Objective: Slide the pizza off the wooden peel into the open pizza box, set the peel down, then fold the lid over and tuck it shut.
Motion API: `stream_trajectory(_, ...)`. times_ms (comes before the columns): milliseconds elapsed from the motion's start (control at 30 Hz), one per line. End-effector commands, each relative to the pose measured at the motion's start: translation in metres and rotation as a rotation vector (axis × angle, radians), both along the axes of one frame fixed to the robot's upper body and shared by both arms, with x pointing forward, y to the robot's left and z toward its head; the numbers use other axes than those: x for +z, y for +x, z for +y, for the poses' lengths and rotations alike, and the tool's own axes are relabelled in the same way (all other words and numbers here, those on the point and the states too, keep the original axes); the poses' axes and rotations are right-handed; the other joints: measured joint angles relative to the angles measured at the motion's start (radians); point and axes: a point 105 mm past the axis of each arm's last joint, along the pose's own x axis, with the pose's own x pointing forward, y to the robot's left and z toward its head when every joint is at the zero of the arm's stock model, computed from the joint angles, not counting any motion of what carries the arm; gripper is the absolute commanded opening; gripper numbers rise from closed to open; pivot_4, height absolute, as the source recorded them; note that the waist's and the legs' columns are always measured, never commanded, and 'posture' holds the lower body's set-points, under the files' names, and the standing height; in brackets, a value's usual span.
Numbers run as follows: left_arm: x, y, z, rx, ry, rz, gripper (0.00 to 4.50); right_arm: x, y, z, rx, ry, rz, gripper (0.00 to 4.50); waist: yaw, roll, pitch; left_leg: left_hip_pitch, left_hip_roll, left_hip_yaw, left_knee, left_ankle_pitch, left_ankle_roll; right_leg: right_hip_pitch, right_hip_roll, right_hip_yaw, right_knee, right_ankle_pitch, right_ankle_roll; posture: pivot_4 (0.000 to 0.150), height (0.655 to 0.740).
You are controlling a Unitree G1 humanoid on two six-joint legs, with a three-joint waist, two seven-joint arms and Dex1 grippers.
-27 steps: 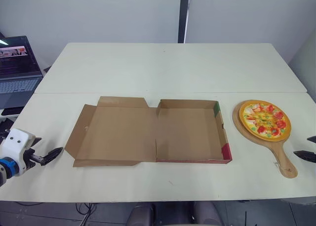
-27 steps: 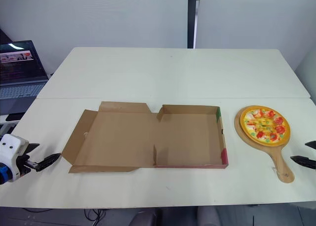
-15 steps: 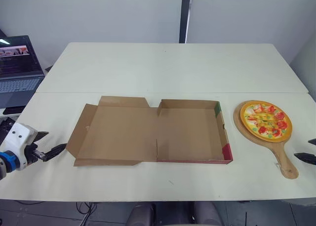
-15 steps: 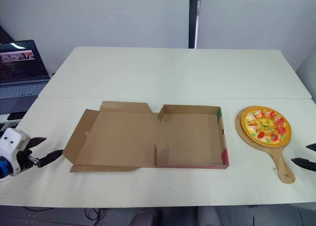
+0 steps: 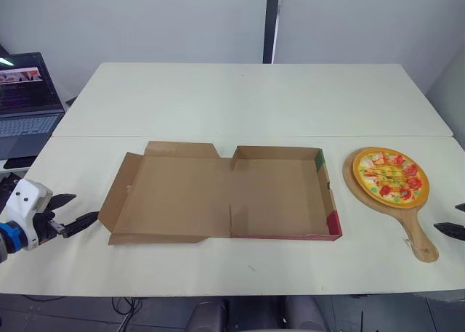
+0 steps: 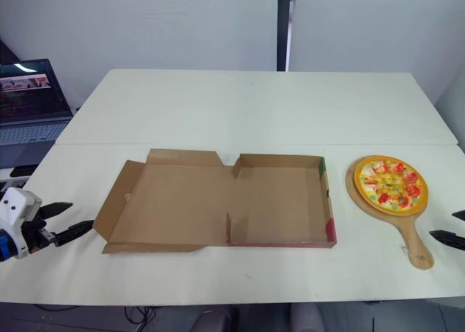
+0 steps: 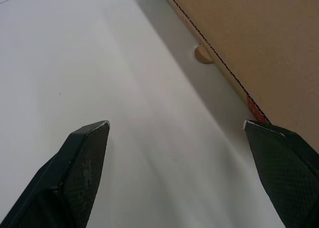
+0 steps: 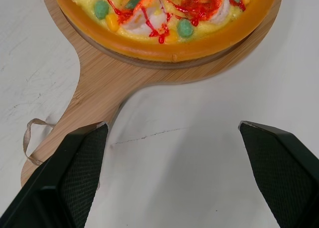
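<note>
We are looking at a table (image 5: 240, 99). The pizza box (image 5: 280, 194) is lying open in the middle, its lid (image 5: 174, 194) spreading out to the left. The peel (image 5: 418, 234) is sitting right of the box, with the pizza (image 5: 390, 173) resting on it. A laptop (image 5: 25, 103) is standing past the table's left edge, far back.

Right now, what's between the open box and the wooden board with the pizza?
Only a narrow strip of bare table, seen in the left eye view. The pizza sits on its wooden peel, right of the pizza box.
</note>
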Motion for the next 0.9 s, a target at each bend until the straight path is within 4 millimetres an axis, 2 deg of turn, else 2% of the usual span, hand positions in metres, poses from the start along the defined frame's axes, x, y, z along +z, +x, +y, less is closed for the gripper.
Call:
stream_trajectory(33,0.019,0.003,0.0,-0.014,0.025,-0.044,4.48,0.01,0.003,0.001,0.007,-0.011,-0.044,4.5,0.0,0.0,0.0,0.0,0.0,0.0,0.0,0.0,0.0,0.0,0.0,0.0,0.0,0.0,0.0,0.15,0.74)
stream_trajectory(200,0.021,0.001,-0.003,-0.024,-0.002,-0.031,4.48,0.011,0.002,-0.001,-0.002,-0.016,-0.058,4.5,0.0,0.0,0.0,0.0,0.0,0.0,0.0,0.0,0.0,0.0,0.0,0.0,0.0,0.0,0.0,0.15,0.74)
stream_trajectory(333,0.031,0.0,-0.012,-0.03,-0.045,-0.066,4.48,0.015,0.0,-0.004,-0.028,-0.012,-0.093,4.5,0.0,0.0,0.0,0.0,0.0,0.0,0.0,0.0,0.0,0.0,0.0,0.0,0.0,0.0,0.0,0.15,0.74)
stream_trajectory(500,0.046,0.007,-0.054,-0.168,-0.108,-0.101,4.48,0.017,-0.008,-0.003,-0.048,0.002,-0.116,4.5,0.005,0.0,0.0,0.0,0.0,0.0,0.001,0.0,0.0,0.001,0.0,0.0,0.0,0.0,0.0,0.15,0.74)
stream_trajectory(633,0.058,0.015,-0.109,-0.407,-0.086,-0.074,4.48,0.023,-0.013,0.005,-0.039,0.016,-0.14,4.5,0.006,0.001,0.0,0.0,0.0,0.0,0.001,0.0,0.0,0.001,0.0,0.0,0.0,0.0,0.0,0.15,0.74)
stream_trajectory(700,0.065,0.018,-0.128,-0.493,-0.071,-0.077,4.48,0.026,-0.015,0.008,-0.034,0.014,-0.146,4.5,0.005,0.001,-0.001,0.0,0.0,0.0,0.001,0.0,0.0,0.001,0.0,0.001,0.0,0.0,0.0,0.15,0.74)
stream_trajectory(767,0.073,0.024,-0.136,-0.527,-0.069,-0.095,4.48,0.029,-0.018,0.012,-0.032,0.013,-0.153,4.5,0.004,0.001,-0.001,0.0,0.0,0.0,0.001,0.0,0.0,0.001,0.0,0.001,0.0,0.0,0.0,0.15,0.74)
stream_trajectory(900,0.086,0.032,-0.138,-0.535,-0.117,-0.137,4.48,0.033,-0.023,0.018,-0.035,0.027,-0.167,4.5,-0.003,0.002,-0.001,0.0,0.001,0.0,0.001,0.0,0.0,0.001,0.002,0.001,0.0,0.0,0.0,0.15,0.74)
